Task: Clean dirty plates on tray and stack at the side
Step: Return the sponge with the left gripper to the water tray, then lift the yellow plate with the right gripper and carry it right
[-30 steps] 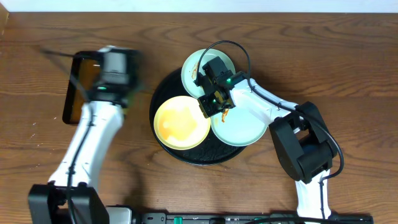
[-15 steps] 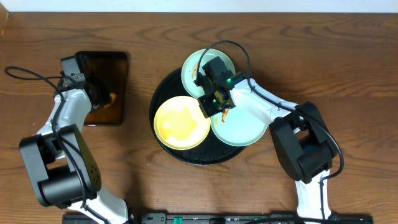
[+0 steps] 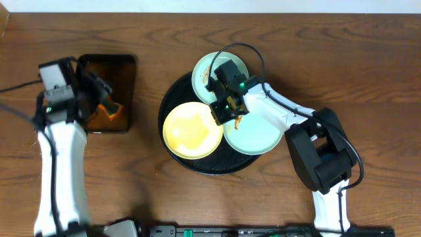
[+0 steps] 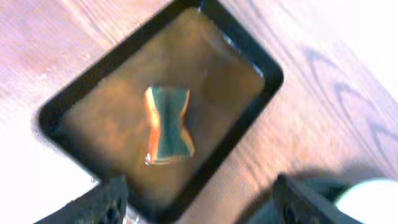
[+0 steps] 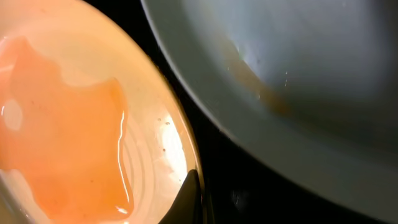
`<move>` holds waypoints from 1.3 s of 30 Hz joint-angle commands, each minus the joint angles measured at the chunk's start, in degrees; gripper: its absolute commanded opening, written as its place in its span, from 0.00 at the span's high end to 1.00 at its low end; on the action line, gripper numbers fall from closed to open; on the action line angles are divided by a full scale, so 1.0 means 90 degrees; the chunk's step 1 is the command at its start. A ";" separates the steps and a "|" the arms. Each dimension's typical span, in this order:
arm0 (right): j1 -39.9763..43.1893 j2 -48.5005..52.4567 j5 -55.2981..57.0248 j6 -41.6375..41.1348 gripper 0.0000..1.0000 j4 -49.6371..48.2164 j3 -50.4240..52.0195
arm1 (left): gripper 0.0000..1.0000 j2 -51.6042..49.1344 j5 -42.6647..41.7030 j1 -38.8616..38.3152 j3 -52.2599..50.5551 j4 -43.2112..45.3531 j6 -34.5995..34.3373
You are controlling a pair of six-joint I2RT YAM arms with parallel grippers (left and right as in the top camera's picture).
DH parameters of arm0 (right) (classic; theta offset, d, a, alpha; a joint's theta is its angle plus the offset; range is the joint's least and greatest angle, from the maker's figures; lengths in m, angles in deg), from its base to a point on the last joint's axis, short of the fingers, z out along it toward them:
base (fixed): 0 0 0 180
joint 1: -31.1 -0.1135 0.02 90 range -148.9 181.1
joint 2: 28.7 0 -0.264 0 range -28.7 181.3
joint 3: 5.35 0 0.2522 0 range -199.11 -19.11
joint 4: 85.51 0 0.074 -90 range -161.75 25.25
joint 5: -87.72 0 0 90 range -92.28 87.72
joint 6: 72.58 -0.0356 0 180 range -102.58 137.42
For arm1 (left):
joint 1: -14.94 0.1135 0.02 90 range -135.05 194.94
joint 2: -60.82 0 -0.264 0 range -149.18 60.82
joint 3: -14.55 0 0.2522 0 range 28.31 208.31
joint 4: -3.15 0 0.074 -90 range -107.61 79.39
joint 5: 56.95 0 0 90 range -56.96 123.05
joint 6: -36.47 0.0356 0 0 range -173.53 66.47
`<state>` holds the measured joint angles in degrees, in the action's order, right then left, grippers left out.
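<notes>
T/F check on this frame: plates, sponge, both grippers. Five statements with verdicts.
1. The yellow plate, the upper mint plate and the lower mint plate all sit on the round tray. True.
2. The left gripper is clamped on the sponge. False: its jaws stand wide open, and the sponge lies in the brown liquid of the rectangular tray.
3. The yellow plate carries an orange sauce film. True.
4. The right gripper hangs over the rectangular tray. False: it is shut, above the round tray among the plates.
5. One plate sits off the round tray. False: all three are on it.
</notes>
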<state>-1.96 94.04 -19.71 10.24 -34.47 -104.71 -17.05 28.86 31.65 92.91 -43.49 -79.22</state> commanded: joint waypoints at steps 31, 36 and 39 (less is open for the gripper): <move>-0.2212 -0.2278 0.7652 0.2788 0.99 -0.0940 -0.0321 | 0.21 0.0991 0.0034 -0.0002 0.0063 -0.1202 -0.0053; -0.2387 -0.2278 0.8352 0.4097 0.99 -0.1554 -0.0321 | 0.21 0.0991 0.0034 -0.0002 0.0063 -0.1202 -0.0053; -0.2433 -0.2278 0.8670 0.4758 0.99 -0.1732 -0.0321 | 0.21 0.0991 0.0034 -0.0002 0.0063 -0.1202 -0.0053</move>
<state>-22.95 75.29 52.75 45.10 -49.05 -107.03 -8.18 28.88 31.65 92.95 -54.12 -79.22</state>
